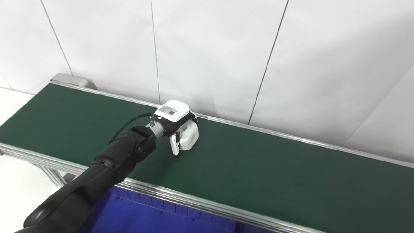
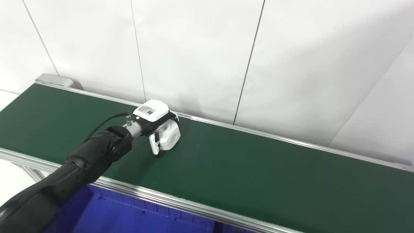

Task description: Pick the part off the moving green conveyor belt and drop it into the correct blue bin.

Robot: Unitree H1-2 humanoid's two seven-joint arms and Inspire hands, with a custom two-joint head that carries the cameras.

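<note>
At about 9 o'clock in both views, the long dark green conveyor belt (image 1: 258,168) begins by a small grey metal end housing (image 1: 66,79) and runs on towards 4 o'clock, edged by a silver aluminium frame rail (image 1: 194,202) on the near side. Below that rail, at roughly 6 o'clock, the rim and ribbed wall of a deep blue plastic bin (image 1: 155,210) show; whether it is the correct one cannot be told from here.

The black left arm comes in at 7 o'clock and reaches across the belt. Its white-and-black left hand (image 1: 176,124) sits turned nearly sideways near the far edge of the belt, a little left of centre. The fingers (image 1: 175,145) curl down around a white blocky plastic part with round holes (image 1: 189,134), which is on or just above the belt, at 3 o'clock of the wrist. The fingers appear wrapped on it, though how firm the hold is cannot be seen. The right hand is out of sight.

The step in hand looks like securing the grasp. To do it well, the hand should travel with the belt while the fingers close fully, so the part is not dragged or tipped. Lift straight up only once the part is pinned, then carry it back over the near rail towards the bin.
</note>
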